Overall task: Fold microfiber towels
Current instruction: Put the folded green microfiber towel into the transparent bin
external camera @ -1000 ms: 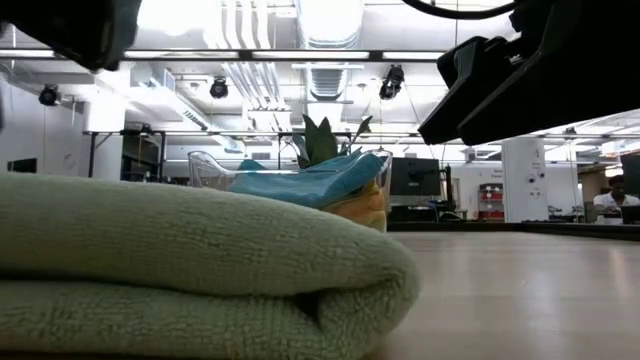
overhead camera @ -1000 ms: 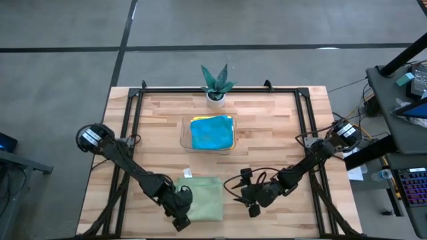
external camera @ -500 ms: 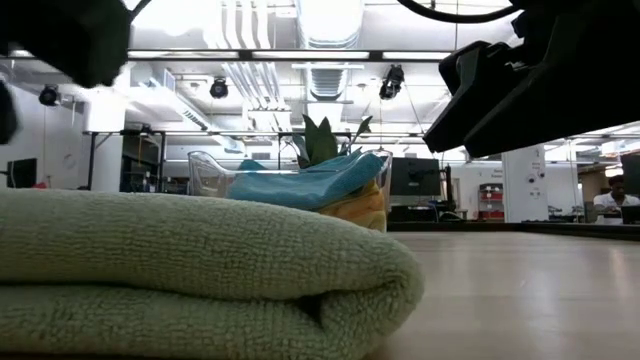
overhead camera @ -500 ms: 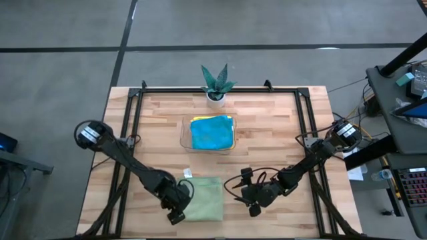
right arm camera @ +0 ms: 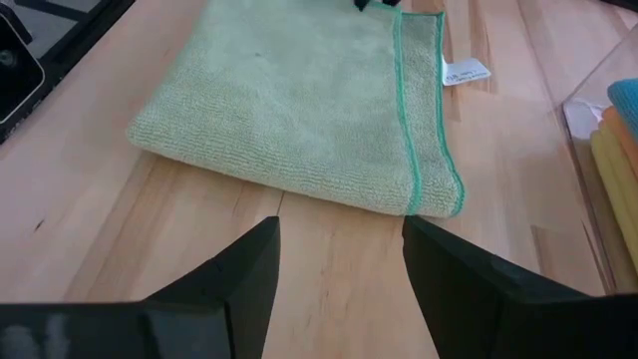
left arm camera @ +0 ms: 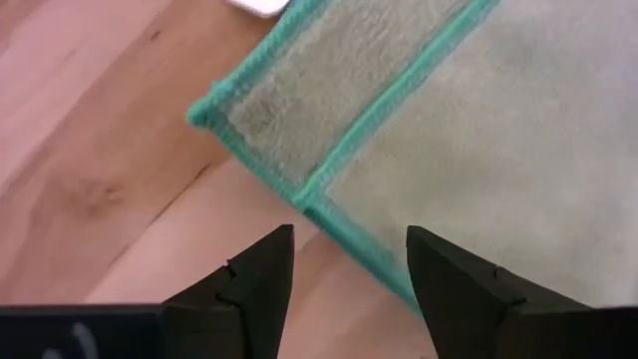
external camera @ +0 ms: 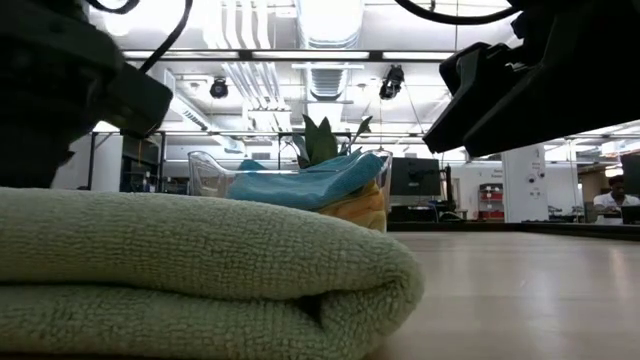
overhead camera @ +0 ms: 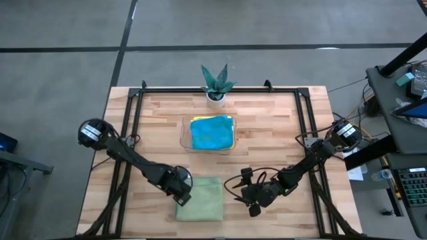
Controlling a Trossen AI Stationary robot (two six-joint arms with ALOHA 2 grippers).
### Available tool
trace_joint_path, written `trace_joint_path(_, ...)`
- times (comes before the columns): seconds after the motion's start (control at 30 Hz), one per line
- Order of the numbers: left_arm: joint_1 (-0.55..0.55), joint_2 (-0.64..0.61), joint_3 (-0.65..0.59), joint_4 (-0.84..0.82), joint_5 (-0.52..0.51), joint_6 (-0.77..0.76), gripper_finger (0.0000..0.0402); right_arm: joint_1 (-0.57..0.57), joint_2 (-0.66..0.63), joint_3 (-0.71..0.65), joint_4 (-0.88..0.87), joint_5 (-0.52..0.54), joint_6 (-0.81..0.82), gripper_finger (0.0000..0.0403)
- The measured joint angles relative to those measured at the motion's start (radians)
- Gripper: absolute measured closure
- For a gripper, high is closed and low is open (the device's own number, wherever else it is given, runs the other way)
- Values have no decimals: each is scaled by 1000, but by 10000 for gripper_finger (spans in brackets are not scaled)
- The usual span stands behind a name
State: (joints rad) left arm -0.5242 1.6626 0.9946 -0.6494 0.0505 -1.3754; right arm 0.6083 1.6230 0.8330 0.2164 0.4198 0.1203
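Note:
A pale green microfiber towel (overhead camera: 202, 200) lies folded on the table's near middle, its fold showing thick in the low view (external camera: 200, 270). My left gripper (overhead camera: 182, 191) points down, open, over the towel's far left corner. The teal hem (left arm camera: 349, 234) runs under the gap between its fingers (left arm camera: 349, 264). My right gripper (overhead camera: 251, 197) waits open to the towel's right and looks at the towel (right arm camera: 299, 110) past its fingers (right arm camera: 339, 264). A teal-blue towel (overhead camera: 212, 133) lies on top of a yellow one in the tray.
The clear plastic tray (overhead camera: 185, 135) stands at the table's middle, and behind it a small potted plant (overhead camera: 215, 85) is at the far edge. A white label (right arm camera: 464, 72) sticks out from the green towel's far corner. Black frame rails (overhead camera: 130, 120) run along the table's sides.
My left gripper has gone from the green towel's near left corner along its left side toward the table's far edge, and has tipped to point more steeply down. The towel lies as before.

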Motion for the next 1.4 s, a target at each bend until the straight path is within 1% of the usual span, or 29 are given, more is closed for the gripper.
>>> trace_joint_path(0.33, -1, -1, -9, 138, -30, 25, 222, -9, 0, 0, 5, 2, 2, 200)
trace_joint_path(0.67, -2, 0, -16, 137, -62, 46, 225, -11, 0, -1, 5, 2, 13, 200)
trace_joint_path(0.73, -2, 0, -19, 128, -72, 49, 239, -11, 0, -1, 5, 2, 13, 200)
trace_joint_path(0.8, -2, 0, -20, 105, -89, 49, 264, -11, 0, -1, 5, 2, 13, 200)
trace_joint_path(1.0, -2, -2, -20, 85, -98, 51, 377, -13, 0, -1, 5, 2, 13, 200)
trace_joint_path(1.03, -2, -4, -19, 84, -98, 51, 389, -14, 0, -1, 5, 2, 14, 200)
trace_joint_path(1.07, -2, -7, -16, 84, -98, 51, 394, -15, 0, -1, 5, 1, 17, 200)
trace_joint_path(1.4, -2, -28, -6, 81, -94, 77, 389, -18, 0, -1, 5, 1, 25, 200)
